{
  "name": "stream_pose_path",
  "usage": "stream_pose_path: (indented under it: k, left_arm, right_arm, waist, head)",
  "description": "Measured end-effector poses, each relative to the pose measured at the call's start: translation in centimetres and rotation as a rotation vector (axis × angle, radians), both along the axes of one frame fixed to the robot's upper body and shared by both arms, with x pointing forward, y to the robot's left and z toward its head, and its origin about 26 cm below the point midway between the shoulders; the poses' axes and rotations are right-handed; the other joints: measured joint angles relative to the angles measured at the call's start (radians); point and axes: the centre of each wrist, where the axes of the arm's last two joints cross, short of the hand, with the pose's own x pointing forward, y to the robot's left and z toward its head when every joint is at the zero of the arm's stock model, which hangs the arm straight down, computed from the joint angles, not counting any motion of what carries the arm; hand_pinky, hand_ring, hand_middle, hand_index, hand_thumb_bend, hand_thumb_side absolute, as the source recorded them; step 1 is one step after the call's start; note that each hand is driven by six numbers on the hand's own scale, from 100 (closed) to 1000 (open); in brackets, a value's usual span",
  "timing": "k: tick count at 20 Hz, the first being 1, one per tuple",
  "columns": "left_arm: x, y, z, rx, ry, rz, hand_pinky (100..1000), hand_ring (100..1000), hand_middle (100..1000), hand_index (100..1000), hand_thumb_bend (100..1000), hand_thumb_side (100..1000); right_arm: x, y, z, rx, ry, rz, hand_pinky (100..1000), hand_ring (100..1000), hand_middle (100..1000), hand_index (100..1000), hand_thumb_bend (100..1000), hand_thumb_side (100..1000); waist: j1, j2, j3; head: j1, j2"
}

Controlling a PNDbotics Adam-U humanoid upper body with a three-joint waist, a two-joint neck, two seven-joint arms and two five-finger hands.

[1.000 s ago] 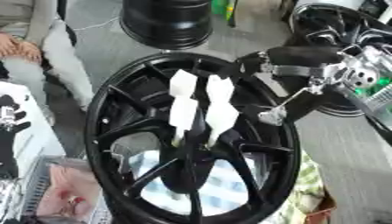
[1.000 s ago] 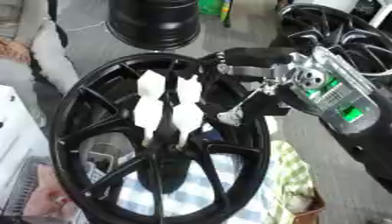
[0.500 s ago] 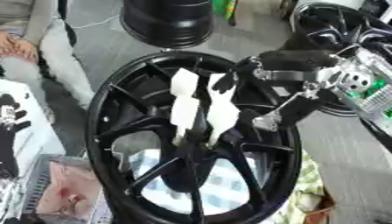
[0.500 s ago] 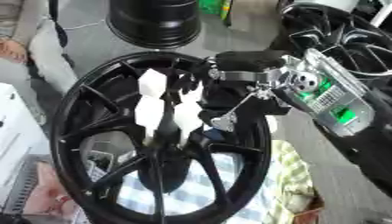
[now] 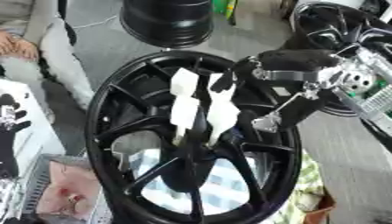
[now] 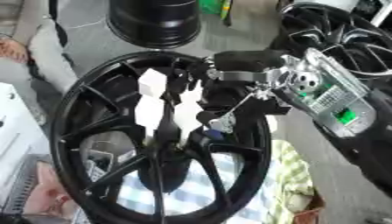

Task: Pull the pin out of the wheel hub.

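A black spoked wheel (image 5: 115, 109) lies flat on a checked cloth. Two white pins stand side by side out of its hub, the left pin (image 5: 183, 98) in the open. My right hand (image 6: 229, 65) reaches in from the right, above the rim. Its dark fingers (image 5: 224, 83) curl over the top of the right pin (image 5: 222, 116), with the thumb against the pin's right side. The top of that pin is hidden. My left hand (image 5: 9, 131) shows as a dark shape at the left edge, resting open on a white surface.
A black drum (image 5: 168, 19) stands beyond the wheel. Another black wheel (image 6: 337, 30) lies at the upper right behind my right forearm (image 6: 337, 105). A person's leg (image 5: 57, 48) is at the upper left. A tray with pinkish contents (image 5: 65, 192) sits at the lower left.
My right hand has moved left over the rim, from clear of the pins to closing on the top of the right pin. The wheel and left hand have stayed put.
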Motion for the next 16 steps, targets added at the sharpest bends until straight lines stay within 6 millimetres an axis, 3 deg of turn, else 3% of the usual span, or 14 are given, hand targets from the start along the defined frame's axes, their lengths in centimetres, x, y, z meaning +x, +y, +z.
stream_pose_path:
  k: [16]
  left_arm:
    - [0.1,-0.1,0.1,0.001,-0.003,-0.003,685,720,679,790,291,644]
  right_arm:
    - [1.1,0.4,-1.9,-0.041,0.03,-0.002,763,824,836,939,138,237]
  waist:
    - [0.0,0.005,0.001]
  head:
    - [0.0,0.0]
